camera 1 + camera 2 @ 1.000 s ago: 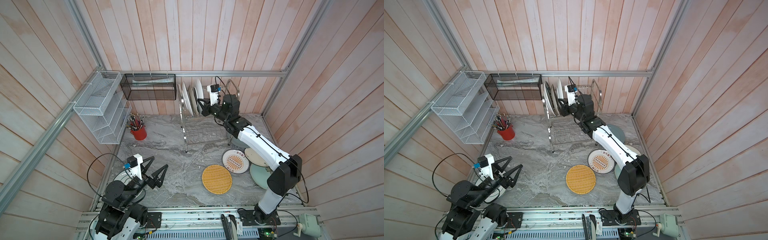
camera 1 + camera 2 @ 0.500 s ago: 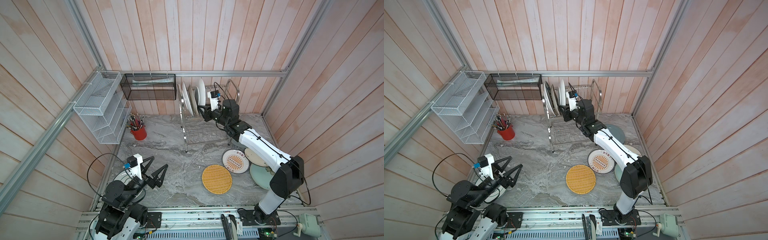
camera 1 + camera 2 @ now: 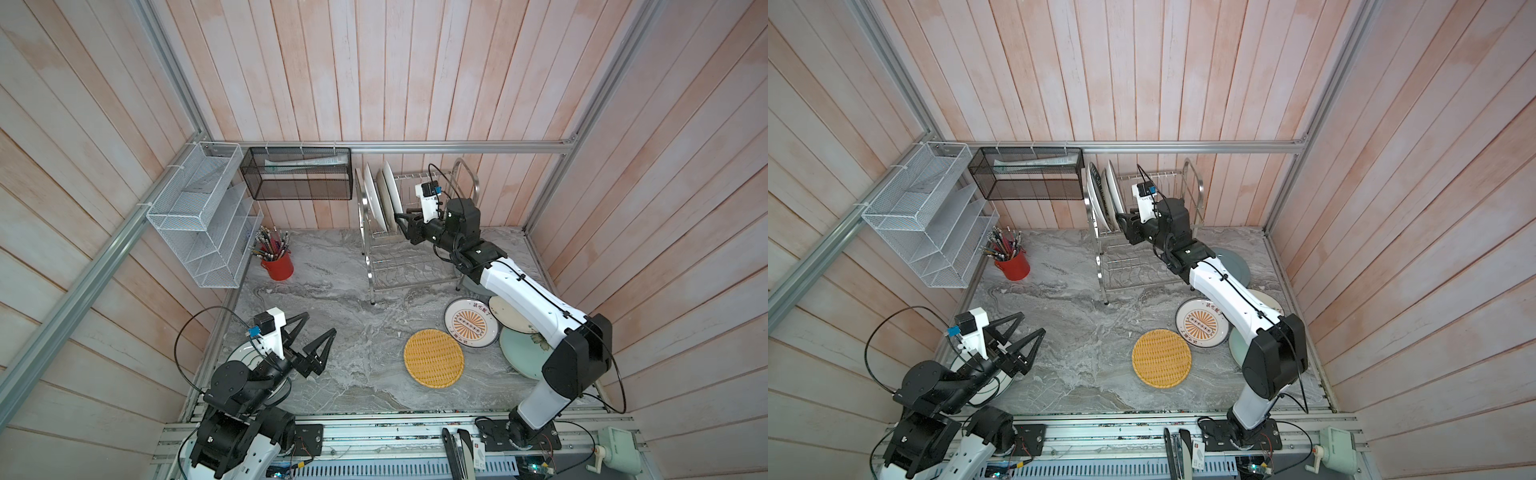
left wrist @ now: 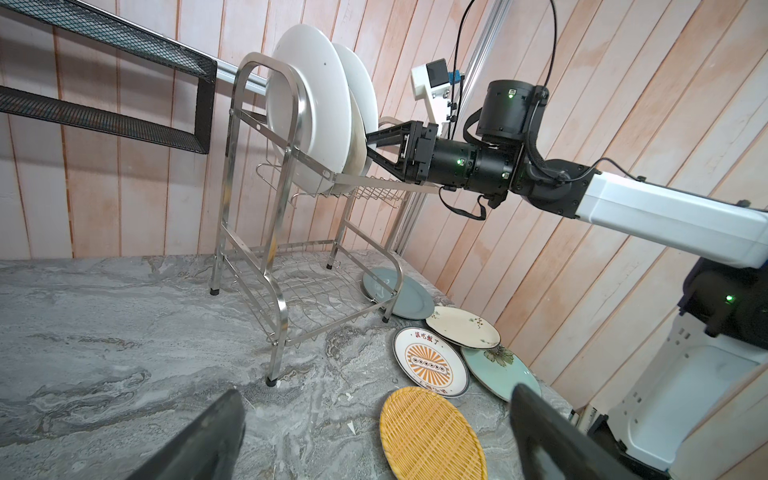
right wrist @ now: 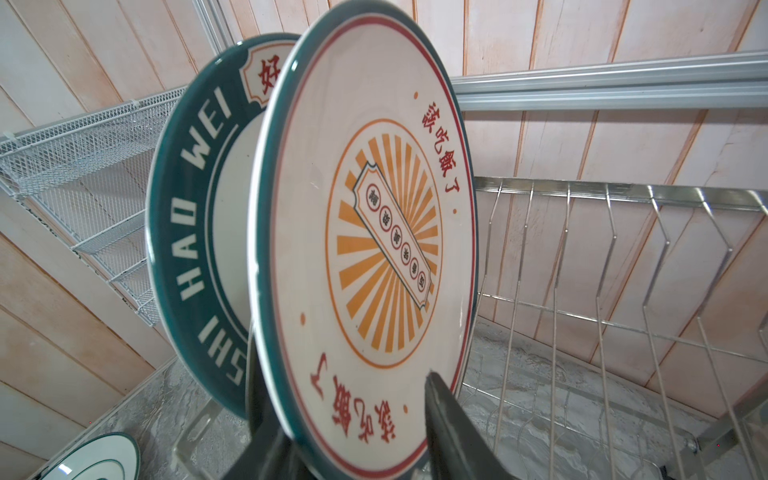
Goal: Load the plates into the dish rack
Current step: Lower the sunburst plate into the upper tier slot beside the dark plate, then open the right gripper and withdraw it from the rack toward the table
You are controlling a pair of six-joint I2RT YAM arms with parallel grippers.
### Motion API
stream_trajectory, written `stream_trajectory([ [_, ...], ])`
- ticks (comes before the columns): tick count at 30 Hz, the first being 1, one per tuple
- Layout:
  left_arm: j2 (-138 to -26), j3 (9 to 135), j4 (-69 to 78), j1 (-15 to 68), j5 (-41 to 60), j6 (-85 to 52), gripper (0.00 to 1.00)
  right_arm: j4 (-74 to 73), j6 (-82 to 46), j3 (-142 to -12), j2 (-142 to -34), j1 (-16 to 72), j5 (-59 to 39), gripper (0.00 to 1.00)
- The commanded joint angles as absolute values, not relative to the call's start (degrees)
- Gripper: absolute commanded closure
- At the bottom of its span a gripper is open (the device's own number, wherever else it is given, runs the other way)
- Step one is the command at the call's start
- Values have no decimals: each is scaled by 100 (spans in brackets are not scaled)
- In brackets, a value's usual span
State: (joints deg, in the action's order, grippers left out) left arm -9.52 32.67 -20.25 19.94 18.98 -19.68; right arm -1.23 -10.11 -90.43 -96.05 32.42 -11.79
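I see right gripper (image 4: 370, 144) jaws parted, straddling glossy round sunburst plate (image 5: 374, 249), upright in 2-tier steel wire rack (image 3: 409, 268), top tier. Left gripper (image 3: 319, 323) spread wide, empty. Woven plate (image 3: 433, 357) lies flat.

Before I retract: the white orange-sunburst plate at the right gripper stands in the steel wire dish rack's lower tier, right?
No: the left wrist view shows the white orange-sunburst plate at the right gripper standing in the steel wire dish rack's upper tier.
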Motion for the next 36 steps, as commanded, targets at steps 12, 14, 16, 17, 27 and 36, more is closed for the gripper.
stream_trajectory([
  [12, -940, 3210, -2083, 2031, 1797, -1930, 0, 52, -1222, -9029, -9123, 3213, -1248, 50],
  [14, -943, 3210, -2083, 2038, 1762, -1955, 0, 62, -1230, -9025, -9081, 3217, -1241, 50],
  [16, -953, 3217, -2101, 2052, 1720, -1969, 0, 71, -1248, -8988, -9006, 3216, -1238, 50],
  [17, -964, 3217, -2110, 2056, 1700, -1974, 0, 58, -1269, -8957, -8957, 3217, -1239, 49],
  [27, -1629, 3414, -2406, 2124, 1309, -2423, 0, -369, -1541, -8041, -7980, 3225, -901, 29],
  [36, -2058, 3202, -4068, 2118, -707, -5269, 0, -1308, -2288, -5848, -6390, 3234, -576, 2],
])
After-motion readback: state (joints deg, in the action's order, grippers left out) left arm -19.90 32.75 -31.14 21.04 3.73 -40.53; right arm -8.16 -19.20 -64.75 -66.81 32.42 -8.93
